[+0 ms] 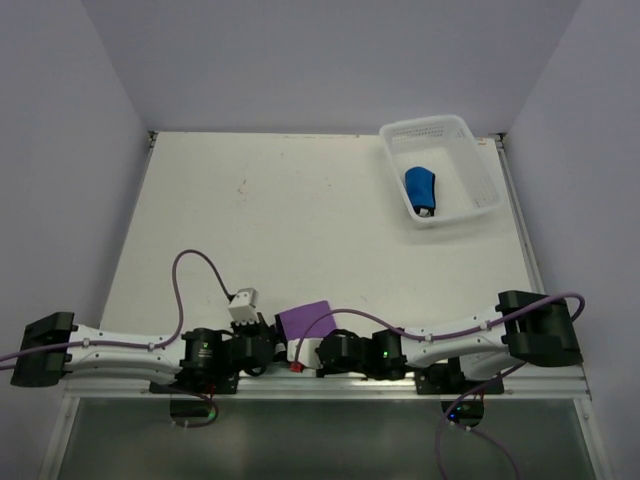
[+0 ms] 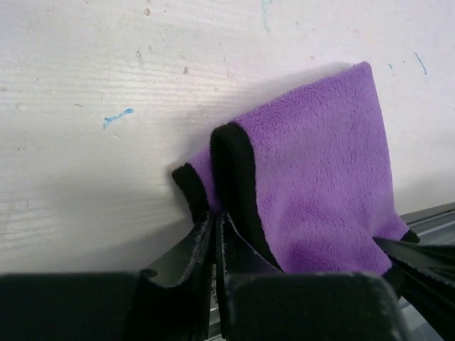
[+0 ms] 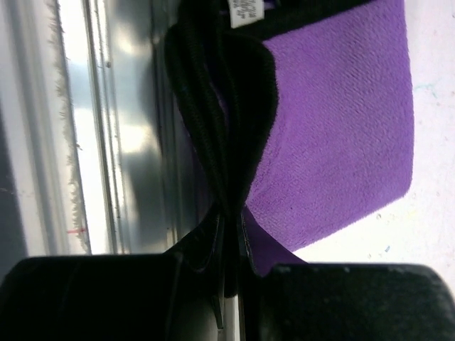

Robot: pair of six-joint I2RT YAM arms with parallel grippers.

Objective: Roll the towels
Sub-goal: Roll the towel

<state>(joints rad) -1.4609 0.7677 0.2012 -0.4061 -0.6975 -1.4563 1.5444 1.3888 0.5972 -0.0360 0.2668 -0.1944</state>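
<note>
Jaws of the left gripper [image 2: 217, 217] and right gripper [image 3: 229, 213] are pinching the purple towel's [image 2: 320, 177] hem at the table's [image 1: 300, 220] near edge, likely getting ready to roll it; the blue towel [image 1: 421, 190] is lying in the basket [image 1: 440, 125].

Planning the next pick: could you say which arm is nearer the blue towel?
Right. The right arm lies on the blue towel's side, the left arm opposite; both pinch the purple towel.

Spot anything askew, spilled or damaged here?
White basket at the far right corner sits skewed to the table edges, rolled blue towel inside. Purple towel is bunched at the near edge, left claw and right claw pinching its hem. Nothing spilled or damaged.
</note>
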